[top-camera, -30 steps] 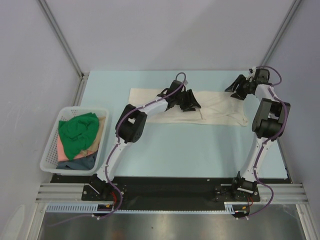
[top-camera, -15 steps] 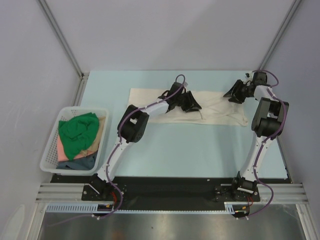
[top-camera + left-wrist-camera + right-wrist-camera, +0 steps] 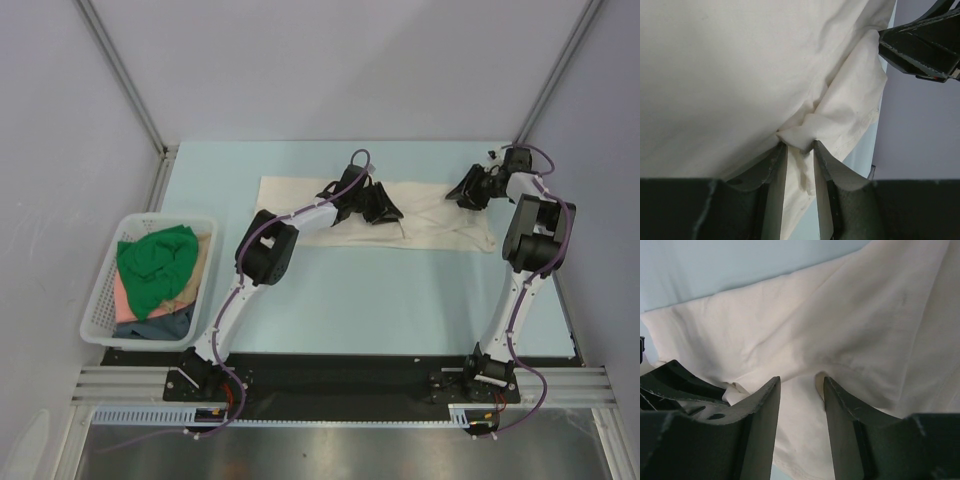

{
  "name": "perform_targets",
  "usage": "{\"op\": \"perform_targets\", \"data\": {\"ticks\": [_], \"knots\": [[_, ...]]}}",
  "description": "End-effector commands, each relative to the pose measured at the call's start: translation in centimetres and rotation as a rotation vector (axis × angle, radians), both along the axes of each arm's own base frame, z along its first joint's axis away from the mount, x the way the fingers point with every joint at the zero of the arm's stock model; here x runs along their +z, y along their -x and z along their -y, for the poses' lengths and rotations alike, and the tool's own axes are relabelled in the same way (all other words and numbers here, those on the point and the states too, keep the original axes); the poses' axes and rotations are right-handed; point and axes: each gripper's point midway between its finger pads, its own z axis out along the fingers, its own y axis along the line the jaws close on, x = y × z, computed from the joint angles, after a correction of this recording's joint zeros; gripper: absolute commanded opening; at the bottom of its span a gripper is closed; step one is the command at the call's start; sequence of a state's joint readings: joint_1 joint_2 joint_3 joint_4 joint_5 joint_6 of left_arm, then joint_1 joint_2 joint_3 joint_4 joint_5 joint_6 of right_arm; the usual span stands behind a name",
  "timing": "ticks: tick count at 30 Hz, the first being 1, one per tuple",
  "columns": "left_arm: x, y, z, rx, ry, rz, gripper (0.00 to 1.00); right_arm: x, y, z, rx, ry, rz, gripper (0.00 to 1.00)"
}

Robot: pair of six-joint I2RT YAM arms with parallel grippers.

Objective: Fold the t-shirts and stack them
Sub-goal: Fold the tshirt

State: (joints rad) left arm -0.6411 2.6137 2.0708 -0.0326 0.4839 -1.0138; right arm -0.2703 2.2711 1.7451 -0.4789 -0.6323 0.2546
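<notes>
Pale blue table (image 3: pixel 400 300) standing between grey walls (image 3: pixel 300 70). Cream t-shirt (image 3: pixel 440 228) lying far-centre, long axis running left-right. Left gripper (image 3: pixel 799 145) pinching bunched fold, detail showing in wrist view only. Right gripper (image 3: pixel 801 382) straddling cloth at right end, jaws half apart, hold unclear. Green t-shirt (image 3: pixel 155 265) lying in basket (image 3: pixel 97 300), near left.

White plastic lattice basket (image 3: pixel 165 217), left edge of pale blue surface (image 3: pixel 380 300); grey enclosure walls (image 3: pixel 300 70) around.
</notes>
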Motion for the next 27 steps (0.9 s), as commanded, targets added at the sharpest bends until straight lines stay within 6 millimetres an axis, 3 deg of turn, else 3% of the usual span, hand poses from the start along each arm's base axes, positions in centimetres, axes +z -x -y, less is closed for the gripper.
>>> {"op": "perform_targets", "data": {"ticks": [1,5,6,9,10,11,13,16,24,26,27], "knots": [[2.8,-0.7,1.0,-0.009,0.061,0.044,0.32,-0.6,0.3,-0.4,0.03,-0.004,-0.01,0.45],[2.4,-0.9,0.7,0.0,0.053,0.042,0.28,-0.9,0.3,0.1,0.008,0.008,-0.007,0.33],[2.5,-0.9,0.7,0.002,0.053,0.041,0.25,-0.8,0.1,0.4,-0.005,0.018,0.005,0.25],[2.1,-1.0,0.4,0.009,0.049,0.029,0.17,-0.8,-0.2,0.8,-0.037,0.002,0.006,0.15],[2.0,-1.0,0.4,0.01,0.048,0.026,0.14,-0.9,-0.4,1.2,-0.052,0.002,0.014,0.03],[2.0,-1.0,0.3,0.013,0.047,0.026,0.1,-0.7,-0.6,1.2,-0.068,-0.011,0.015,0.0],[1.7,-1.2,0.0,0.02,0.037,0.025,0.0,-0.8,-0.8,2.1,-0.109,0.008,0.014,0.0],[1.4,-1.4,-0.7,0.046,0.014,0.024,0.0,-0.5,-1.1,3.0,-0.155,0.021,0.023,0.0],[1.0,-1.8,-1.6,0.06,-0.014,0.029,0.0,-1.2,-1.4,3.1,-0.165,0.006,0.013,0.0],[1.1,-1.6,-1.5,0.048,-0.013,0.031,0.07,-1.1,-1.5,3.0,-0.163,0.002,0.014,0.0],[1.2,-1.6,-1.6,0.047,-0.015,0.032,0.19,-1.0,-1.5,3.0,-0.162,0.004,0.018,0.04]]}}
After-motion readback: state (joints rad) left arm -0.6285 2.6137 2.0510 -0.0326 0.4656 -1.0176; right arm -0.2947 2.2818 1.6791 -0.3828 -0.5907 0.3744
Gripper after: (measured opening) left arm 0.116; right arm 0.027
